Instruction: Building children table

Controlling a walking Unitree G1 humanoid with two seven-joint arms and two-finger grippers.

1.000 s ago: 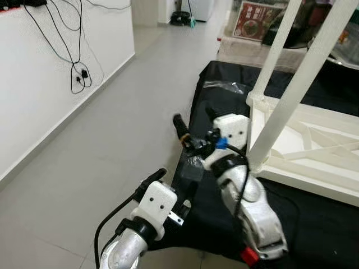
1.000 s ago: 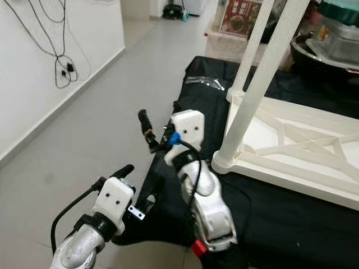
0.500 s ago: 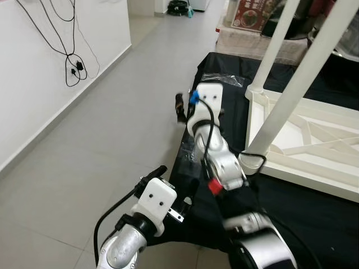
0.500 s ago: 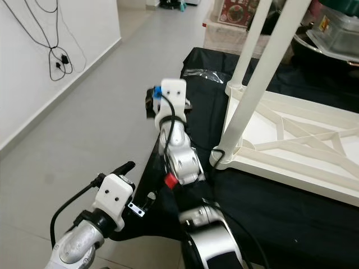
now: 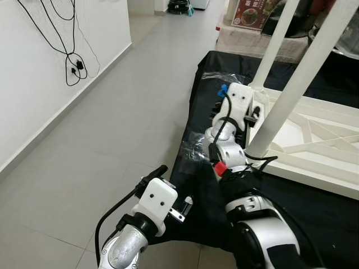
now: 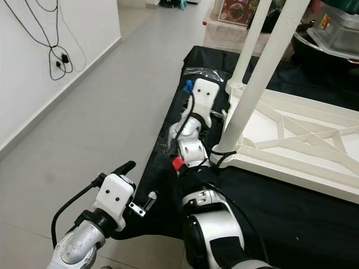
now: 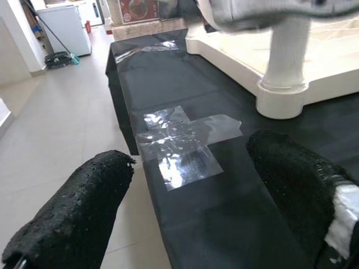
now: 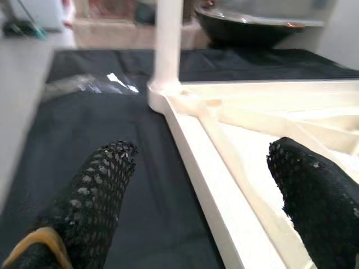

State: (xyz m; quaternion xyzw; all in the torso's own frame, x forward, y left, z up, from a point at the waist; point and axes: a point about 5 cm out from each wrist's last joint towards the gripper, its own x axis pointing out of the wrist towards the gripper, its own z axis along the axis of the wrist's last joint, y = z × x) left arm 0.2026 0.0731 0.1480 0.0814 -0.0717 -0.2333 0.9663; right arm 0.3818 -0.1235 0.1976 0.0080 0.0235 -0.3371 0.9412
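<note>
A white children's table lies upside down on a black cloth, with two white legs standing up at its near left side. My right arm reaches forward, and my right gripper is open at the table's left rim, close to the far corner leg. The rim runs between its black fingers without touching them. Low on the left, my left gripper hangs open over the cloth's edge, short of a patch of clear tape. It holds nothing.
Grey tiled floor stretches to the left, up to a white wall with hanging black cables. A strip of clear tape lies on the cloth beyond the right wrist. Boxes and a dark bowl stand behind the table.
My right arm has swung from the cloth's left edge rightward to the table's left rim. The left arm has stayed where it was.
</note>
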